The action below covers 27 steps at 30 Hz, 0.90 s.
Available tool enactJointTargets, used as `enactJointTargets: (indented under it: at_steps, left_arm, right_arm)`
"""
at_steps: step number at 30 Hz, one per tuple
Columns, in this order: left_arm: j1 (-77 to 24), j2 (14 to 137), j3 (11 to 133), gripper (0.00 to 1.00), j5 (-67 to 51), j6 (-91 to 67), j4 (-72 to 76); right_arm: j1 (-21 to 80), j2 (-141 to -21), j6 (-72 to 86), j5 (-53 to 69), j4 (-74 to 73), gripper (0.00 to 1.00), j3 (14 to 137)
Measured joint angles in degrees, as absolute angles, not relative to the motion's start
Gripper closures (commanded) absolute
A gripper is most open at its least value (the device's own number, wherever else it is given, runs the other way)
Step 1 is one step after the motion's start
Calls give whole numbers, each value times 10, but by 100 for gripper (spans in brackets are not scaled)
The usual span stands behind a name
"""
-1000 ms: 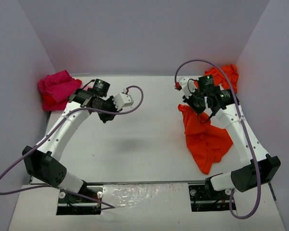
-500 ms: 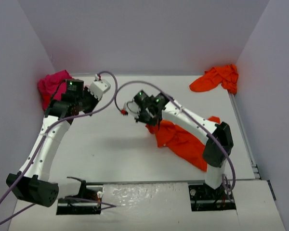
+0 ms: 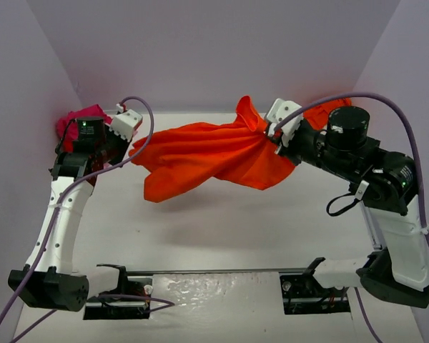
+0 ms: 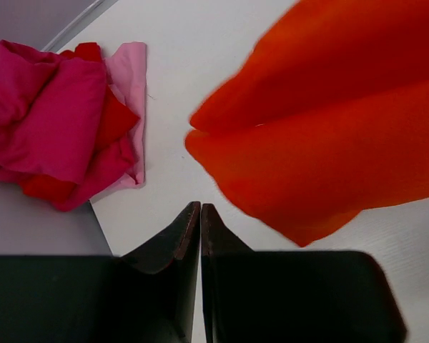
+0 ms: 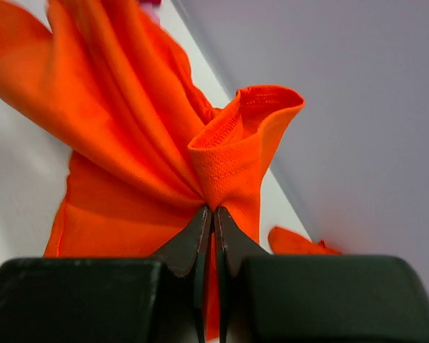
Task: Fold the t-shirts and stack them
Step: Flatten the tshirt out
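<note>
A bright orange-red t-shirt (image 3: 207, 153) hangs stretched in the air above the table's middle. My right gripper (image 3: 267, 133) is shut on a bunched hem of it, and the pinch shows in the right wrist view (image 5: 213, 211). The cloth (image 5: 121, 143) fans out from the jaws. My left gripper (image 3: 121, 148) is shut and empty (image 4: 200, 206), just off the shirt's left tip (image 4: 329, 143). A crumpled pile of magenta, red and pale pink t-shirts (image 3: 75, 120) lies at the far left corner, and shows in the left wrist view (image 4: 53, 121).
Another orange-red t-shirt (image 3: 337, 105) lies crumpled at the far right corner, mostly behind my right arm, and a bit of it shows in the right wrist view (image 5: 300, 243). Lilac walls close in the table (image 3: 222, 229) on three sides.
</note>
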<state>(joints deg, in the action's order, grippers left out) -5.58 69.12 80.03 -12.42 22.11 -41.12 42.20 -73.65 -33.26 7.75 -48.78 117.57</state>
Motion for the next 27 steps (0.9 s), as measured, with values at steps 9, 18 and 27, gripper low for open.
enactJointTargets:
  at_steps: [9,18,27]
  left_arm:
    - [-56,733,800,96,-157,247,-430]
    - [-56,770,800,92,-185,288,-456]
    - [-58,816,780,90,-201,330,-480]
  right_arm:
    - [360,-764,-354,-10,-452,43,866]
    - [344,-832,-361,-131,-449,32,751]
    - [301,-946,-365,-182,-378,35,790]
